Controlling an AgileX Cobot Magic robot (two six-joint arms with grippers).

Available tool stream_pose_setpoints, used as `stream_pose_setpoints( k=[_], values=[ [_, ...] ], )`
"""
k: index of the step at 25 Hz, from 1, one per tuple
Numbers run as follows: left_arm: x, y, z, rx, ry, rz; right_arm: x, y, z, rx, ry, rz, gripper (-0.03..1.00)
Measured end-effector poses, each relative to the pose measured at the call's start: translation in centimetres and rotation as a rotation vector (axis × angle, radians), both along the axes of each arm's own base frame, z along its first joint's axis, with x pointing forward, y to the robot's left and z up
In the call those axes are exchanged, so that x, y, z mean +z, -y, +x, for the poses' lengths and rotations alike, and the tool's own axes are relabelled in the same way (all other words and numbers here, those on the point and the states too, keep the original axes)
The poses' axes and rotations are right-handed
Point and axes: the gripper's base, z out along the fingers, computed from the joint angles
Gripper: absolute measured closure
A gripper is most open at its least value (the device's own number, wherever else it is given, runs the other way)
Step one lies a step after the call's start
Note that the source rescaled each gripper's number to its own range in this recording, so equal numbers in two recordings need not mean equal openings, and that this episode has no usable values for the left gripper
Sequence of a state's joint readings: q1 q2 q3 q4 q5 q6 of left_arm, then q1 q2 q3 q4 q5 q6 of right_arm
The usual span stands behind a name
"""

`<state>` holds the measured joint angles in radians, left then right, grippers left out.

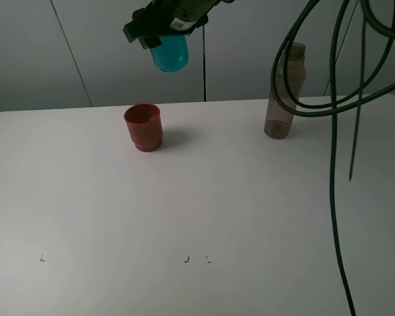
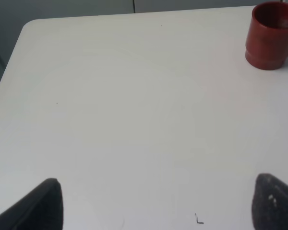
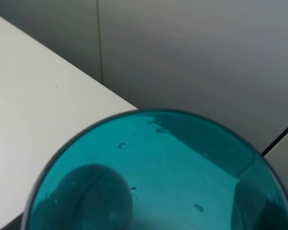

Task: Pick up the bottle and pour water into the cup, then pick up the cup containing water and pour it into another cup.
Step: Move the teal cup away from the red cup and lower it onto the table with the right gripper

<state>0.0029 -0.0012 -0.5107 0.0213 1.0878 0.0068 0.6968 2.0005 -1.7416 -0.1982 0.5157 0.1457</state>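
The cup, teal and see-through, is held high in the air by the right gripper, above and a little behind the red cup, which stands upright on the table. The right fingers are closed tight on the cup's wall; in the right wrist view they show as dark shapes through the plastic, and droplets cling inside. In that view the cup fills the lower half, mouth toward the camera. Whether it is already tipped to pour I cannot tell; no stream shows. Judging by the height and offset, the cup is not lined up for pouring: it is likely being carried away to the right, toward the bottle, to be set down.

The bottle stands upright, well apart to the right, behind hanging cables, so the first pour looks done.

The left gripper hangs high over bare table, fingers spread wide with nothing between them, clear of the red cup so it cannot knock it
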Motion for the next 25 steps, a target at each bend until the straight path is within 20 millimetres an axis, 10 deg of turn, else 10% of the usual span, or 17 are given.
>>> stream_pose_setpoints(
  k=[12,25],
  values=[
    [0.0,0.0,0.0,0.003,0.000,-0.006,-2.7,4.6,-4.6,-0.013,-0.051,0.107,0.89],
    [0.0,0.0,0.0,0.003,0.000,-0.006,-10.9,11.9,-8.5,-0.166,0.004,0.220,0.89]
  ],
)
